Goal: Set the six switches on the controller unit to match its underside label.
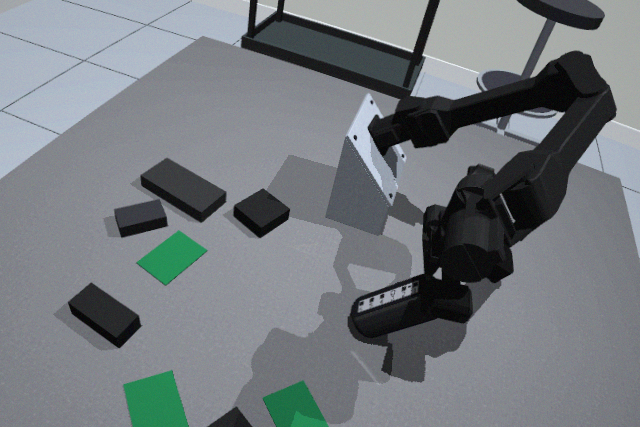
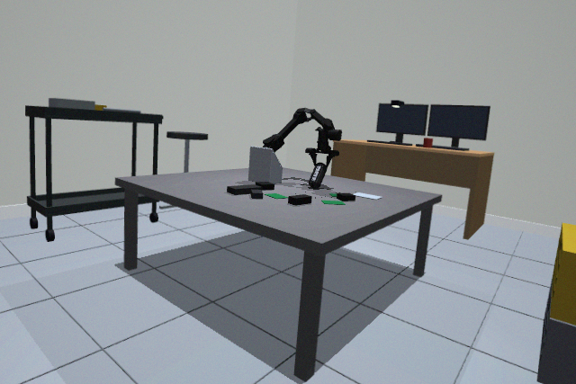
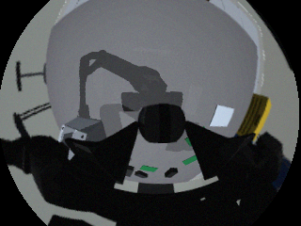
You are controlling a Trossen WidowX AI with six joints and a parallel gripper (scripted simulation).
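Reading the label mid-hold: easy place to botch this

The controller unit [image 1: 395, 316] [image 2: 319, 180] [image 3: 162, 129] is held in the gripper [image 1: 434, 293] [image 2: 319, 171] [image 3: 162, 123], its fingers set fairly wide and pinching the body from both sides. It's tipped well off its base, apart from the grey wedge-shaped mount [image 1: 354, 189] [image 2: 263, 165] [image 3: 89, 126]. Whether the lower edge is touching the bench [image 1: 232, 127] [image 2: 195, 189] [image 3: 212, 47] can't be told.

The label [image 1: 387, 296] [image 2: 317, 172] is exposed, so this is probably the reading step, with the switches left for later. Some squares look filled and at least one looks empty, but the full row can't be trusted at this size. If it's read upside down or in the wrong order, the whole pattern could get mirrored onto the switches, so the printed numbers should be matched first.

Also, the unit could be swivelled between the fingertips by its own weight, since it's only being pinched on two sides. If it's let go while tilted, it could be dropped on its label or knocked onto a rocker. Better if it's rolled level and lowered gently beside the mount, then released.
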